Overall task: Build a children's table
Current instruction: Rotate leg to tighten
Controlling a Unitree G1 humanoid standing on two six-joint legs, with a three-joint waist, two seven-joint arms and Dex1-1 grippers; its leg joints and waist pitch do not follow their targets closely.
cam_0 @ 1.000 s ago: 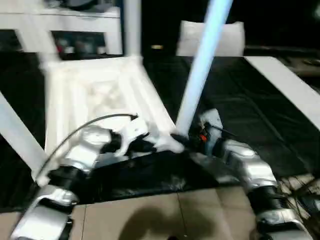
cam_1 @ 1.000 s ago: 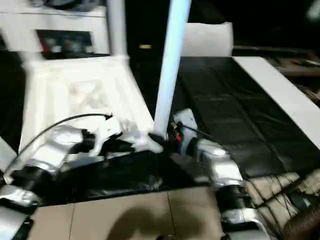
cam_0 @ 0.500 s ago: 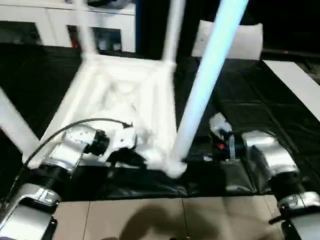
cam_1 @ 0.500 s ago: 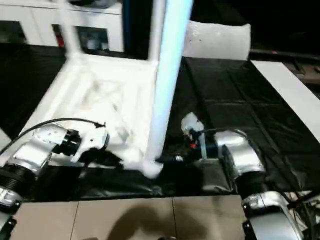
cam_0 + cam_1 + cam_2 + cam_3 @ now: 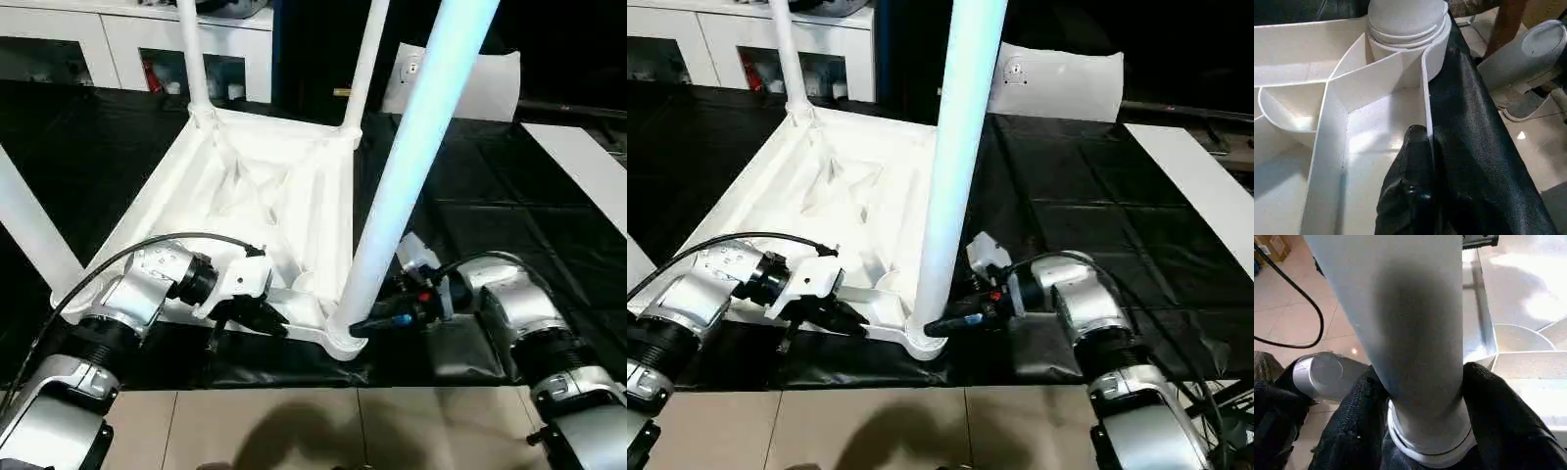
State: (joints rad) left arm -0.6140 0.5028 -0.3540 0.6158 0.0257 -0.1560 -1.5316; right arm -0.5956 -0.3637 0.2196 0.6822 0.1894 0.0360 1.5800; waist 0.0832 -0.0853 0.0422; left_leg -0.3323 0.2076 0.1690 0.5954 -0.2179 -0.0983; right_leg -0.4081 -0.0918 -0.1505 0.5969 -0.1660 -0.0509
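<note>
The white tabletop (image 5: 265, 196) lies upside down on the black mat, ribbed underside up. Legs stand in its corner sockets: two at the far corners (image 5: 193, 59) (image 5: 364, 69), one at the near left (image 5: 29, 230), and a tall one at the near right (image 5: 402, 186). My left gripper (image 5: 269, 323) is shut on the thin near rim wall, its fingers (image 5: 1415, 147) pinching it beside the near-right socket (image 5: 1405, 29). My right gripper (image 5: 367, 323) hugs the base of the near-right leg (image 5: 1415, 308), one black finger (image 5: 1359, 406) pressed on each side.
A white cabinet (image 5: 118, 39) with dark compartments stands behind the tabletop. At the back right leans a white pillow-like slab (image 5: 480, 83), and a white board (image 5: 588, 166) lies at the right. Tiled floor (image 5: 294, 431) begins at the mat's near edge. A black cable (image 5: 147, 245) arcs over my left forearm.
The whole view has shifted with my head. My right gripper's fingers have drawn in around the base of the near-right leg. The left gripper stays pinched on the rim.
</note>
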